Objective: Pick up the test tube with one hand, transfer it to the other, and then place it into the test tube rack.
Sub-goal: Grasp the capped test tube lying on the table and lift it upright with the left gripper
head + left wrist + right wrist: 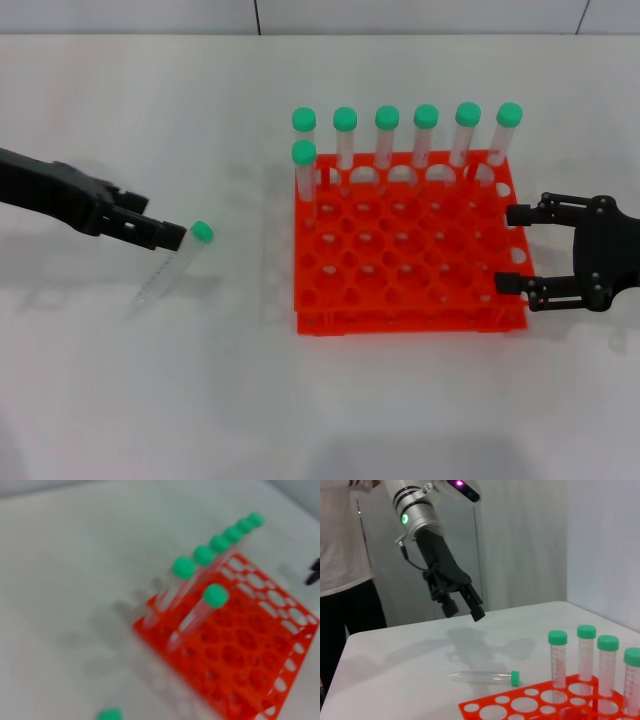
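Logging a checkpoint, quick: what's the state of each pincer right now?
Left pincer: open, holding nothing, above the test tube lying on the table.
Right pincer: open, empty, beside the test tube rack.

The left gripper (pixel 172 234) hangs with jaws parted, angled downward; the right gripper (pixel 512 249) rests spread wide.

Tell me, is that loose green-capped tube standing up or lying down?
Lying down. The test tube rests flat on the table, outside the test tube rack, with the left gripper above it.
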Controlling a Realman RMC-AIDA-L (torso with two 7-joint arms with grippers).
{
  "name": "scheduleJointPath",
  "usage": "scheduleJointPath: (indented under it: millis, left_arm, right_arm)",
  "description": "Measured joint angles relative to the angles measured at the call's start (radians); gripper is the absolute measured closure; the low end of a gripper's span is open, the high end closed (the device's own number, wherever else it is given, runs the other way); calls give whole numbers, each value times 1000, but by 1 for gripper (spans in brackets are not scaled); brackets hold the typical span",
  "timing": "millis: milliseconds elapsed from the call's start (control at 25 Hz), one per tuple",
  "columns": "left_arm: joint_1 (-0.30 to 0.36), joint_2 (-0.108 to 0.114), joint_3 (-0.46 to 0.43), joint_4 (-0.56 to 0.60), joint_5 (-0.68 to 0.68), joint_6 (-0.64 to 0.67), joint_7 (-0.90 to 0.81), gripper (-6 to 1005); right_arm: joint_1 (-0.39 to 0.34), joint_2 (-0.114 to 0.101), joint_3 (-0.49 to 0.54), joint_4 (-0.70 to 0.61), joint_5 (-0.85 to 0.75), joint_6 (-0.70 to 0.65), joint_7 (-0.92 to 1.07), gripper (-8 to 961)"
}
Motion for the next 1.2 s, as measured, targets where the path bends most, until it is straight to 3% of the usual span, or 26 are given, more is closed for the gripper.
scheduleJointPath:
  millis: [280, 600, 1200]
  left_arm:
    - [-92, 11, 1, 2, 257, 27, -195, 109]
    - [-153, -44, 23, -13, 479, 9, -233, 109]
    - [-188, -95, 204, -122, 514, -120, -347, 109]
  right_arm:
    - [0, 11, 1, 0, 0, -4, -26, 142]
    - [8, 14, 1, 2, 0, 4, -41, 145]
    - [11, 20, -1, 5, -2, 17, -51, 151]
